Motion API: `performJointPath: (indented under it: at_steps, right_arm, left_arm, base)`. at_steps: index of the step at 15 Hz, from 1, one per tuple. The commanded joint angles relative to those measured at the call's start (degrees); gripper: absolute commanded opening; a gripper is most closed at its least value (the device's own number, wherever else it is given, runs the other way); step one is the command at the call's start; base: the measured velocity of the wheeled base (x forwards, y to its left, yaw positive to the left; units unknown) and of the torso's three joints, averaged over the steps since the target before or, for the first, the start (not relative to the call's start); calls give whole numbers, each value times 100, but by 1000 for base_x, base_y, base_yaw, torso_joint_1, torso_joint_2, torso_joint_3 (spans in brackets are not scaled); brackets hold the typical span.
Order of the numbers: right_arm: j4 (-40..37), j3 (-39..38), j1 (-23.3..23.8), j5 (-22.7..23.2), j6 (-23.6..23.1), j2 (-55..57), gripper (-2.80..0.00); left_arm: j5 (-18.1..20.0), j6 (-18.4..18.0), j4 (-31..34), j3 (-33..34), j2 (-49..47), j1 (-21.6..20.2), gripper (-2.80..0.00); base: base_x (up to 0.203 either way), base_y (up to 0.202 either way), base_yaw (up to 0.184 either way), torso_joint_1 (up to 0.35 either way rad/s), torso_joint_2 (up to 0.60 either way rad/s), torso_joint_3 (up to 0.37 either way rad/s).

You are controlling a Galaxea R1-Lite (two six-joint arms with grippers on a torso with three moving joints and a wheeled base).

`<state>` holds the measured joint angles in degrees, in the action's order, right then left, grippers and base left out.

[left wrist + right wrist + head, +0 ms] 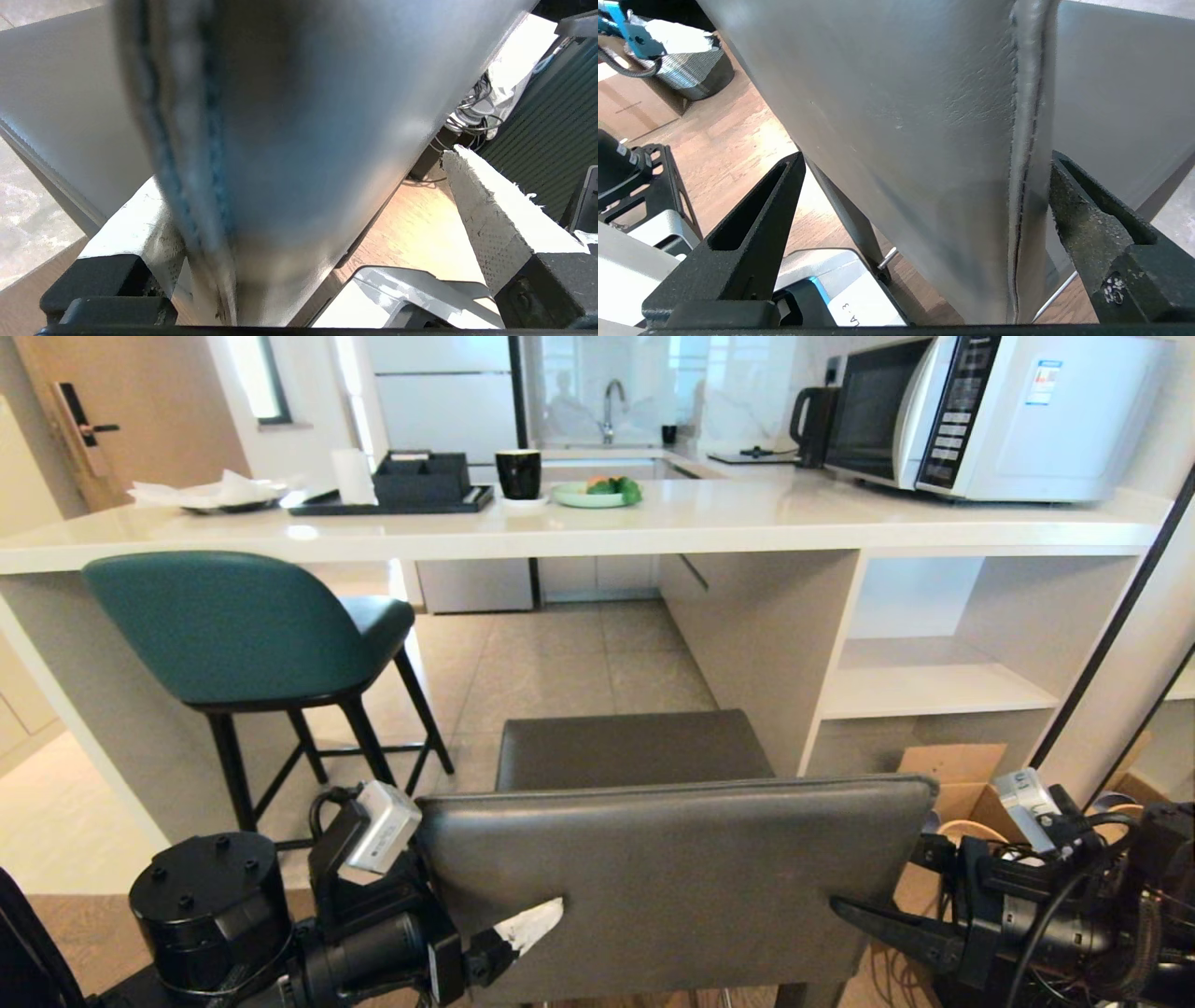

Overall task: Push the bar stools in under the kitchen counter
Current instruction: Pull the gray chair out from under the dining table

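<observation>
Stools at the desk: one tucked, one waiting

Two stools: the teal stool [238, 630] sits partly under the desk [597, 527] near its left end; the grey stool [672, 859] stands clear of the front edge. Two tools straddle its backrest edges, left tool [299, 233] and right tool [924, 224], both spread apart, likely to steady a forward push.

Our right gripper [920, 196] has its two black wedge-shaped fingers [752, 224] spread wide, and the dark grey leather stool back with its stitched edge seam [924, 140] fills the gap between them. Below we see warm wood-grain flooring [738, 135] and a slim grey stool leg [854, 224].
</observation>
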<state>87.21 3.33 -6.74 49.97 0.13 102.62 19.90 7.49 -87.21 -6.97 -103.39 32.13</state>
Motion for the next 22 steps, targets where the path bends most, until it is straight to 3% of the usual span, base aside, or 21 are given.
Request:
performJointPath:
  at_steps: [1,5,11,14,17,19,20,22]
  right_arm:
    - [45,-61,69,-38,0,12,0]
    - [45,-140,519,-55,33,-135,0]
    - [-139,-342,1177,-66,73,-705,0]
    - [-367,-342,1469,-66,74,-1095,0]
    - [-542,-341,1940,-66,86,-1514,0]
    - [-549,-305,2338,-85,137,-1711,0]
    - [-554,-230,2526,-185,153,-1792,0]
    - [-561,-109,2608,-1037,151,-1819,0]
  left_arm:
    - [6,15,-45,132,62,-50,0]
    - [6,9,-45,365,399,-488,0]
    - [-59,188,-45,697,1261,-473,0]
    - [-97,10,148,697,1982,-452,0]
    - [-114,-38,1180,697,2990,-585,0]
    - [-246,-48,1877,641,3591,-906,0]
    - [-508,-51,2361,499,3831,-1171,0]
    - [-1292,-53,3490,-49,4208,-1654,0]
  base:
    - [0,0,0,0,0,0]
    - [0,0,0,0,0,0]
    - [0,0,0,0,0,0]
    - [0,0,0,0,0,0]
    - [0,0,0,0,0,0]
    - [0,0,0,0,0,0]
    - [0,0,0,0,0,0]
    - [0,0,0,0,0,0]
